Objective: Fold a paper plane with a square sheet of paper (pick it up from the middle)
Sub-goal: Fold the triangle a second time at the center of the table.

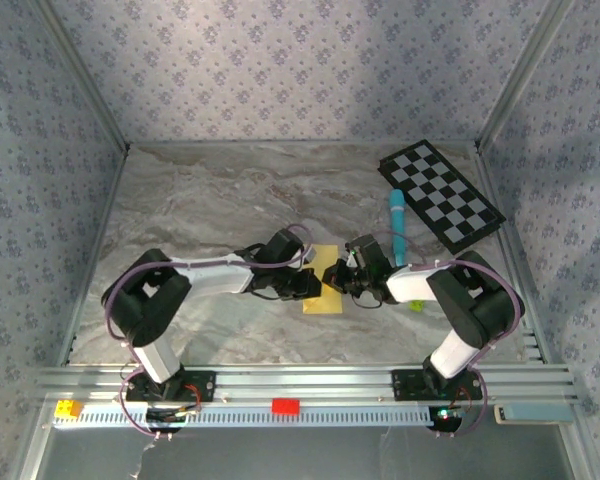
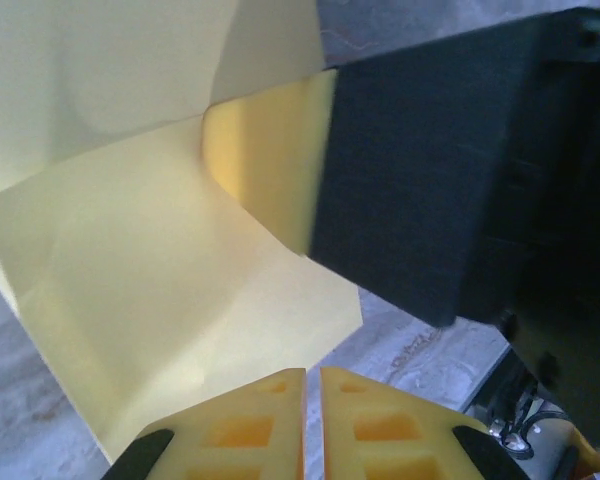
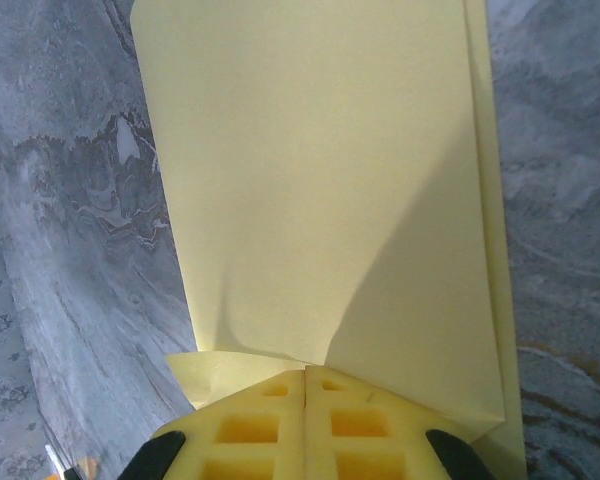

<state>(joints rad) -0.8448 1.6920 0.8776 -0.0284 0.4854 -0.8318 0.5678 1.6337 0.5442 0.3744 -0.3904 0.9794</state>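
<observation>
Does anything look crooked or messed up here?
Yes. The yellow paper is folded unevenly. The right wrist view shows a strip of the lower layer sticking out along its right edge, and the left wrist view shows a flap that looks lifted instead of lying flat. The checkered board sits slanted too.

So our top external cam sits high up and behind the two arm bases (image 1: 170, 385), tilted down and forward. It's far enough back that we get the entire worktop (image 1: 200, 200) out to the back wall (image 1: 300, 70).

The two wrist cams are the opposite. Each rides right behind its own gripper and looks out along the fingers (image 2: 240, 430), with the left gripper (image 2: 312, 375) and right gripper (image 3: 307, 372) poking in from the bottom edge. Both are super close, angled down at the square sheet of paper (image 3: 320, 180). That sheet, mid-worktop, plus the marble around it, is what all three views share.
</observation>
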